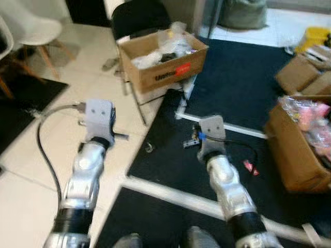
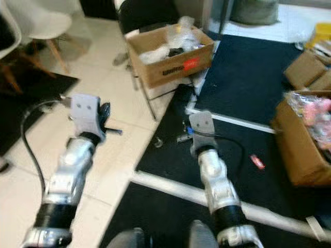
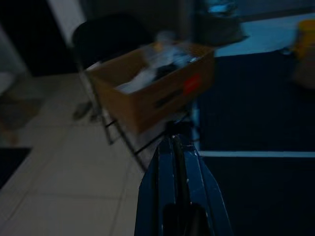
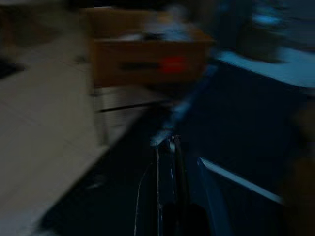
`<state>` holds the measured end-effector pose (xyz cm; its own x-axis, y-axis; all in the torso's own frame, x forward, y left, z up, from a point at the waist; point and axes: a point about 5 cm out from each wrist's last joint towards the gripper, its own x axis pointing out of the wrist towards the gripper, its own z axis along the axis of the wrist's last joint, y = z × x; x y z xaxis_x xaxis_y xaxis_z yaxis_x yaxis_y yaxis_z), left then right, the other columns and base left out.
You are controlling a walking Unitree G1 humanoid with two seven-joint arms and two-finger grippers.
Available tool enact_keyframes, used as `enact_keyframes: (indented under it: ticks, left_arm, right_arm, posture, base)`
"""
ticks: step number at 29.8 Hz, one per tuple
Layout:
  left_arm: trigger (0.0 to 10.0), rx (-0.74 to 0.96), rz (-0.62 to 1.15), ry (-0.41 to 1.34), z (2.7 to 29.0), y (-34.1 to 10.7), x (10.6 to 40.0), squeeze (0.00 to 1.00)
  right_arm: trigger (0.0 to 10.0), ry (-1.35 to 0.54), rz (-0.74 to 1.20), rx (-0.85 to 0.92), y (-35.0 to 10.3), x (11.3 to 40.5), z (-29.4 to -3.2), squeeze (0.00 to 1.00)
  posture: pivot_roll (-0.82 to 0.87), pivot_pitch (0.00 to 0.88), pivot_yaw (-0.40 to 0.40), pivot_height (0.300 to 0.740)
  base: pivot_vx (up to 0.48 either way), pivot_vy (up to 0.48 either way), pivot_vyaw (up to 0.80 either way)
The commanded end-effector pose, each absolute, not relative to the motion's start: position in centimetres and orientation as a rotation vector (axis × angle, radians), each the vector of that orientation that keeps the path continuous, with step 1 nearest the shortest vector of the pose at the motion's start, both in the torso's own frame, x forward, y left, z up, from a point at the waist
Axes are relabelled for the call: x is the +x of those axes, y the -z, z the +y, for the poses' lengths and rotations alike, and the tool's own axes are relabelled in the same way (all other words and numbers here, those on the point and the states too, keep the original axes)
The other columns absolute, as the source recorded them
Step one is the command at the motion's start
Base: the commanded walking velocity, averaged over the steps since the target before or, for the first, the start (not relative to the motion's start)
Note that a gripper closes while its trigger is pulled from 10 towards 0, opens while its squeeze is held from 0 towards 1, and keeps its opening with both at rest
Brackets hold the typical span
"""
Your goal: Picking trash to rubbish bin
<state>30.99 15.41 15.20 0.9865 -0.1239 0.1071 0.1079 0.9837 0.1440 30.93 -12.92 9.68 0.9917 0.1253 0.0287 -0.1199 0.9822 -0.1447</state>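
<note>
Both silver arms reached forward and down over the floor. The left gripper (image 3: 178,147) had its two long black fingers pressed flat together with nothing between them, hovering above pale glossy tiles. The right gripper (image 4: 170,147) was likewise clenched on nothing, its fingers meeting in a thin dark blade over the matte black mat (image 1: 243,67).

Ahead of both grippers, well apart from them, sat an open corrugated cardboard box (image 1: 170,70) with a red label on its side, propped on a thin metal-legged chair (image 1: 138,15) with a black seat back. It was heaped with crumpled clear plastic and white scraps.

Near the right gripper, off to its right on the mat, lay a small red wrapper (image 1: 251,166), flat and oblong. Just to that gripper's left lay a small blurred piece of litter (image 1: 189,143), its form unclear. Farther right stood another cardboard box (image 1: 297,160), stuffed with pink and clear bags. White tape strips (image 1: 170,192) crossed the mat below the arms. Far to the left of the left gripper stood a white moulded chair (image 1: 36,26) on wooden legs.
</note>
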Motion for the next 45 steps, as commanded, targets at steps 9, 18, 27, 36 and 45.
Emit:
enact_keyframes:
  ticks: [9,18,27,36,45]
  left_arm:
    - [10.0,0.146,-0.096,0.106,15.97,-14.85,30.84,0.0]
    - [10.0,0.145,-0.093,0.107,15.91,-14.75,30.79,0.0]
    - [10.0,0.144,-0.091,0.11,15.85,-14.71,30.8,0.0]
    - [10.0,0.142,-0.089,0.111,15.79,-14.66,30.8,0.0]
    - [10.0,0.14,-0.086,0.109,15.74,-14.57,30.83,0.0]
  right_arm:
    - [10.0,-0.128,-0.019,-0.131,-9.2,30.65,-12.41,0.0]
    - [10.0,-0.12,-0.015,-0.133,-9.15,30.66,-12.56,0.0]
    - [10.0,-0.1,0.001,-0.125,-9.0,30.7,-12.85,0.0]
    - [10.0,-0.097,-0.001,-0.126,-9.03,30.73,-12.96,0.0]
    - [10.0,-0.089,0.001,-0.129,-9.01,30.84,-13.09,0.0]
  posture:
    - [0.03,0.071,0.03,0.74]
    - [0.03,0.074,0.029,0.74]
    - [0.03,0.076,0.029,0.74]
    - [0.03,0.078,0.028,0.74]
    - [0.02,0.08,0.026,0.74]
  base:
    - [0.304,0.0,-0.23]
    - [0.301,0.0,0.0]
    - [0.3,0.0,-0.36]
    - [0.301,0.0,-0.5]
    - [0.303,0.0,0.0]
